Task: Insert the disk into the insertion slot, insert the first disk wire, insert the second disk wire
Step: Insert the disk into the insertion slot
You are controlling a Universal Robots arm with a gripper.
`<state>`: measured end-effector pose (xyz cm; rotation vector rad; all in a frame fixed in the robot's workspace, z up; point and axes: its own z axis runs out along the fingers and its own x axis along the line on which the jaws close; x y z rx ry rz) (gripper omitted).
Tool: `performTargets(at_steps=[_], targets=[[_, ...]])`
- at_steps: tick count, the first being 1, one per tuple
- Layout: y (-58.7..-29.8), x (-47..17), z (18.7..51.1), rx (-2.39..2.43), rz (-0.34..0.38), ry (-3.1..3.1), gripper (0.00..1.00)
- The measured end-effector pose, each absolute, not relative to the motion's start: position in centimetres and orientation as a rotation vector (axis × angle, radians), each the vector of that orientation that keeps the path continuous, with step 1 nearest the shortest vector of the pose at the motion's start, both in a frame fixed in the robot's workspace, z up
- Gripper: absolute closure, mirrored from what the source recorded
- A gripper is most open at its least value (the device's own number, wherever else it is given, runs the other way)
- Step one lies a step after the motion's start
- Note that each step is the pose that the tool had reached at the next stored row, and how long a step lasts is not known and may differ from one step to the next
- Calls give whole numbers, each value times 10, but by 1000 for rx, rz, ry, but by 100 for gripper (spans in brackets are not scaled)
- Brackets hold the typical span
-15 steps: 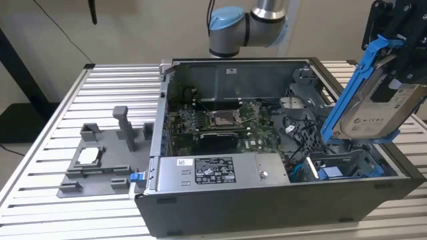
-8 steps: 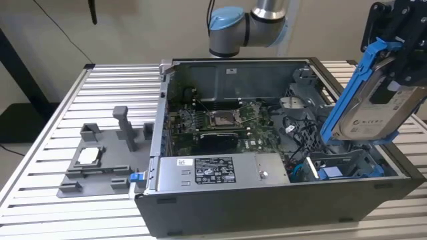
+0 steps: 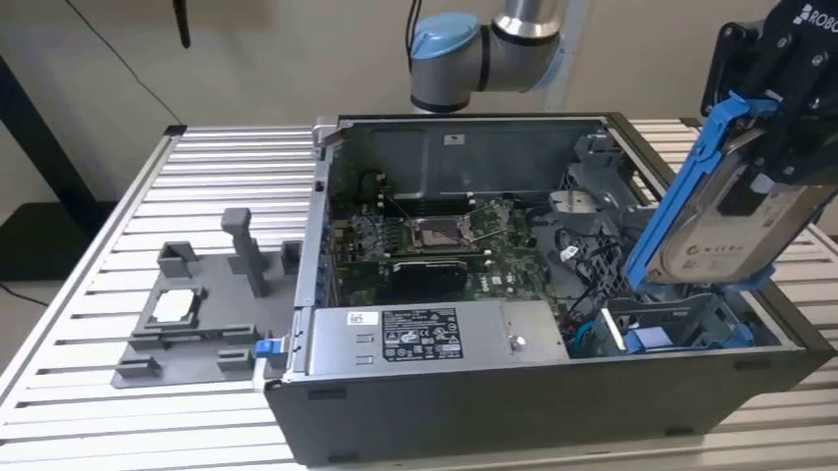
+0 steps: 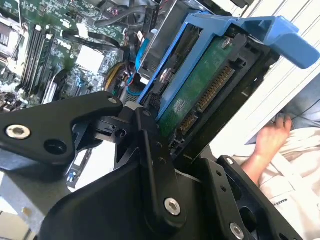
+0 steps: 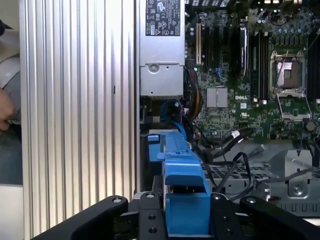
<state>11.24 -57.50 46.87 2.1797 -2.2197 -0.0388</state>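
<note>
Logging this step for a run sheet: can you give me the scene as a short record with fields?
held: disk, in its blue carrier, tilted, clamped by the end effector
disk position: just over the insertion slot, not yet in
case: computer case, open, on the slatted table
fixture: grey fixture, exterior view's left of the case
person: hand in the second wrist view

There is one disk (image 3: pixel 723 240), one case (image 3: pixel 524 407), one fixture (image 3: pixel 196 339), one power supply (image 3: pixel 419 334) and one hand (image 4: pixel 272 137).

Blue-framed silver disk (image 3: pixel 724 234) tilted near upright, above grey insertion slot (image 3: pixel 678 322), not inserted
</note>
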Motion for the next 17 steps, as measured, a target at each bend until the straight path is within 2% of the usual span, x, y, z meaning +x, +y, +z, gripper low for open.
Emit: performTargets(at_steps=[17], targets=[[-575, 113, 447, 2188, -13, -2222, 68]])
